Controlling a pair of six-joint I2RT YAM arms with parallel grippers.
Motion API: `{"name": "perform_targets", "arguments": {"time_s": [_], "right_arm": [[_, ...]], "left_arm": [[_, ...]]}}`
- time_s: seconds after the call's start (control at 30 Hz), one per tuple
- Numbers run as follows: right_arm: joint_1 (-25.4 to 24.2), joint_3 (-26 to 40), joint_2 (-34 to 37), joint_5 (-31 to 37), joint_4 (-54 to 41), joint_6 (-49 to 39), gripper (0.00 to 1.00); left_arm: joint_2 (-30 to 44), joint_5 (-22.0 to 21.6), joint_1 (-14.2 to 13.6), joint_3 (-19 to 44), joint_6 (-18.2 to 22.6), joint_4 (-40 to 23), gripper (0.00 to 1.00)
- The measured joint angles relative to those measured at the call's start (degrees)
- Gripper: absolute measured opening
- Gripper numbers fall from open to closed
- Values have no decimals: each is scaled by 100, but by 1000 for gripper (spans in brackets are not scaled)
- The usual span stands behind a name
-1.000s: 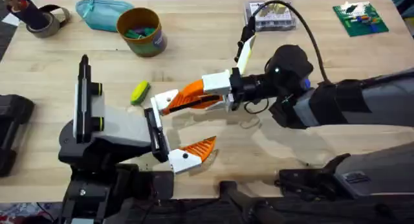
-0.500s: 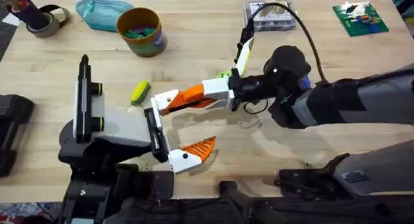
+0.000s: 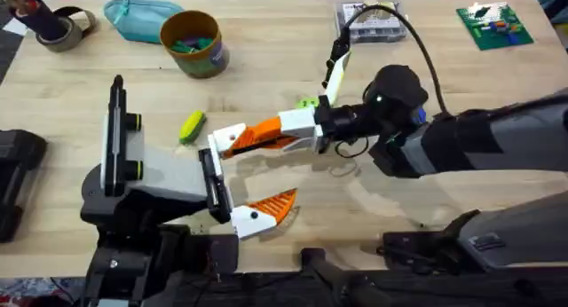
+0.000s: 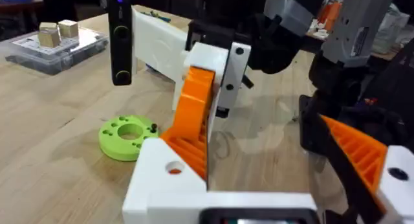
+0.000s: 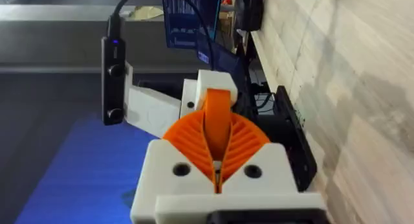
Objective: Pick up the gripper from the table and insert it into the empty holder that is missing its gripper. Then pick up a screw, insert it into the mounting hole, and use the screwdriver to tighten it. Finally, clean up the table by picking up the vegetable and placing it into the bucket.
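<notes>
Yellow-green vegetable (image 3: 192,126) flat on table, mustard bucket (image 3: 193,43) upright well beyond it

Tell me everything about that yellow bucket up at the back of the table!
The bucket is a squat, round, mustard-yellow tub with a darker label band around its side. It stands upright and open on the wooden table, beside a teal pouch. Small green and blue pieces lie inside. No gripper touches it.

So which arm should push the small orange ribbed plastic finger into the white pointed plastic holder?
Right: the right gripper is shut on the orange finger, right at the holder.
</notes>
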Motion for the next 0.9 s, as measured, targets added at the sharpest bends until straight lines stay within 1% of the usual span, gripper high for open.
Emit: {"name": "perform_targets", "arguments": {"time_s": [0.23,0.5,0.73,0.9], "right_arm": [[0,-91,-102,63,69,121,10],[0,-413,-255,344,290,284,10],[23,-438,-256,521,322,281,10],[172,-444,-256,758,329,258,10]], "left_arm": [[0,44,-4,0,67,-2,991],[0,40,-22,0,44,-4,991],[1,31,-22,0,44,-3,991],[1,-10,-20,0,44,2,991]]}}
